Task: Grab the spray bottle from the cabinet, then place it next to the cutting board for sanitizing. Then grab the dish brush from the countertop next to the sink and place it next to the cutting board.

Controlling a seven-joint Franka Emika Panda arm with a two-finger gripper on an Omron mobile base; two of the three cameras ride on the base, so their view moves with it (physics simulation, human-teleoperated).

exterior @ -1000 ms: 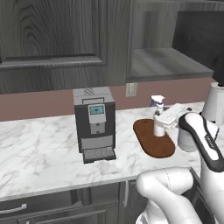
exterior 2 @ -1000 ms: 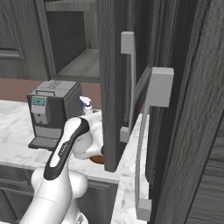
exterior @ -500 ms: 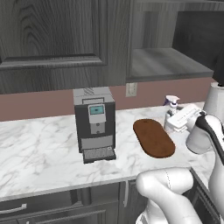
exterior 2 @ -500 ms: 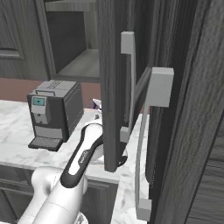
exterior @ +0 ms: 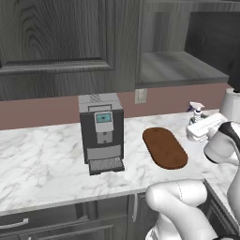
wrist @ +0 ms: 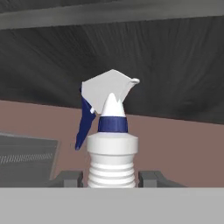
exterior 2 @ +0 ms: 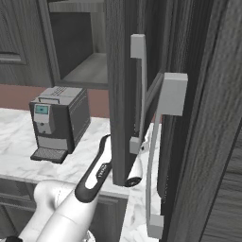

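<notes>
A: What's closest in the hand view?

B: The gripper (wrist: 111,178), at six o'clock. Its two dark finger tips (wrist: 70,178) stand on either side of the ribbed white neck of the spray bottle (wrist: 110,131), set narrow and clamped on it. The bottle is upright, its blue trigger hanging toward nine o'clock and the white nozzle pointing the same way.

A: And from the left base view?

B: The white arm (exterior: 180,211) curves up from five o'clock. The hand with the gripper (exterior: 194,130) sits at about three o'clock, and the spray bottle (exterior: 197,110) pokes up just behind it, over the countertop (exterior: 42,164).

A: Where's the cutting board?

B: The cutting board (exterior: 164,147) lies flat on the marble just nine-o'clock-side of the hand, near it but apart. I cannot tell whether the bottle's base touches the slab.

A: Farther back?

B: The coffee machine (exterior: 101,132) stands at the board's nine o'clock, well apart. Behind it run the pink wall and a wall outlet (exterior: 140,96), and above, toward one o'clock, the cabinet (exterior: 178,65) is open with its grey shelf bare.

A: The right base view?

B: An open cabinet door (exterior 2: 124,90) at twelve o'clock hides the hand; the coffee machine (exterior 2: 59,123) is at nine.
</notes>
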